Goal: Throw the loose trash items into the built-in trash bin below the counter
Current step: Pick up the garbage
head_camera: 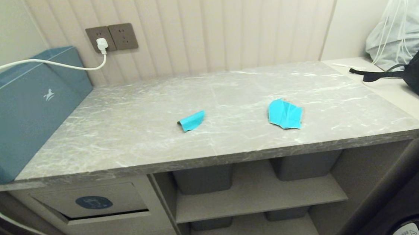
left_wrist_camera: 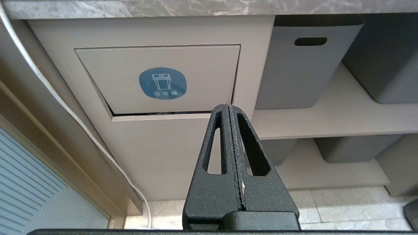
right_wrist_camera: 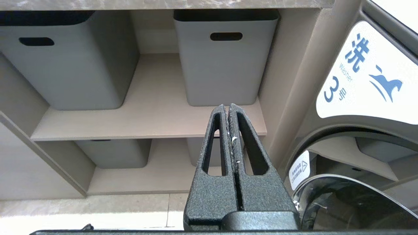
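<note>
We hold both tools low before the cabinet, fingers pressed together (empty): left tool (left_wrist_camera: pixel 229 106) faces the bin flap (left_wrist_camera: pixel 156 78), right tool (right_wrist_camera: pixel 227 106) the grey tubs (right_wrist_camera: pixel 225 58). Two turquoise scraps (head_camera: pixel 192 120) (head_camera: pixel 284 113) lie apart on the table (head_camera: pixel 129 138).

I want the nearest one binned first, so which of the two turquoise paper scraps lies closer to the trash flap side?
The smaller, rolled-up scrap, toward the blue box. The wider, flatter scrap lies farther right, above the grey tubs.
</note>
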Controlling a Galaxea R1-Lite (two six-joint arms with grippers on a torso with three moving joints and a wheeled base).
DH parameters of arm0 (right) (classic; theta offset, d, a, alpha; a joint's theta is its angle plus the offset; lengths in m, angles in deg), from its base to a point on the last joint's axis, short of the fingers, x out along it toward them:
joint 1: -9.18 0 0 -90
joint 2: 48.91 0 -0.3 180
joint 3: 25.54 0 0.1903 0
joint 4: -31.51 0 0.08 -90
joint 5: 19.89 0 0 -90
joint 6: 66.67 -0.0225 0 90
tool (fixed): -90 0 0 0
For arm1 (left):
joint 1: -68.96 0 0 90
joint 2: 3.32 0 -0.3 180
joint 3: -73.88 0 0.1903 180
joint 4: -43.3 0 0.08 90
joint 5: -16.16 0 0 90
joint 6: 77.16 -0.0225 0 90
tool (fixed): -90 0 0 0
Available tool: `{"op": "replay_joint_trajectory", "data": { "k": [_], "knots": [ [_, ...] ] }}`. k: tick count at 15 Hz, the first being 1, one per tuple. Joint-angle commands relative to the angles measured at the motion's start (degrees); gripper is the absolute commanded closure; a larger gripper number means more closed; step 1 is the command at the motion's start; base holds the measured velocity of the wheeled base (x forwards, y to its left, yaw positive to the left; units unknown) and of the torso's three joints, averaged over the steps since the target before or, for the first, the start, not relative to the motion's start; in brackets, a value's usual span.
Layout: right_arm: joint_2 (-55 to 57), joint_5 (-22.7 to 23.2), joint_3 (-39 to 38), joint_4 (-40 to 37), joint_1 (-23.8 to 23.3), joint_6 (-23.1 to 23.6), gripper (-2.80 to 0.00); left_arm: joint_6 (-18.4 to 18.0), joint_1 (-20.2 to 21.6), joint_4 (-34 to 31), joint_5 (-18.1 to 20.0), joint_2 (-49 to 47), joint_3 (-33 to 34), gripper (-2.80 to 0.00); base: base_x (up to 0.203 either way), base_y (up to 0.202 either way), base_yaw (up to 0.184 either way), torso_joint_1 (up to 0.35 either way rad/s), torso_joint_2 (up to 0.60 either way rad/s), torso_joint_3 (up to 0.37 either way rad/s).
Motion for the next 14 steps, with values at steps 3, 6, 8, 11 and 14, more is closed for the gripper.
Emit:
{"op": "replay_joint_trajectory", "data": {
  "k": [3,6,8,11,14],
  "knots": [
    [-0.1,0.1,0.0,0.0,0.1,0.2,0.00,-2.2,-0.3,1.0,1.3,-0.1,-0.3,0.00,0.000,0.000,0.000,0.000,0.00,0.000],
    [-0.1,0.1,0.0,0.0,0.1,0.1,0.00,-0.7,-0.4,2.4,6.0,-7.3,-9.3,0.00,0.000,0.000,0.000,0.000,0.00,0.000],
    [-0.1,0.1,0.0,0.0,0.0,0.1,0.00,1.1,-1.2,4.6,11.4,-20.5,-17.0,0.00,0.000,0.000,0.000,0.000,0.00,0.000],
    [-0.1,0.1,0.0,0.0,0.1,0.2,0.00,3.5,-2.2,11.7,19.7,-42.1,-27.8,-2.80,0.000,0.000,0.000,0.000,0.00,0.000],
    [-0.1,0.0,0.0,0.0,0.1,0.1,0.00,4.1,-3.9,26.0,26.2,-64.1,-36.6,-2.80,0.000,0.000,0.000,0.000,0.00,0.000]
  ]
}}
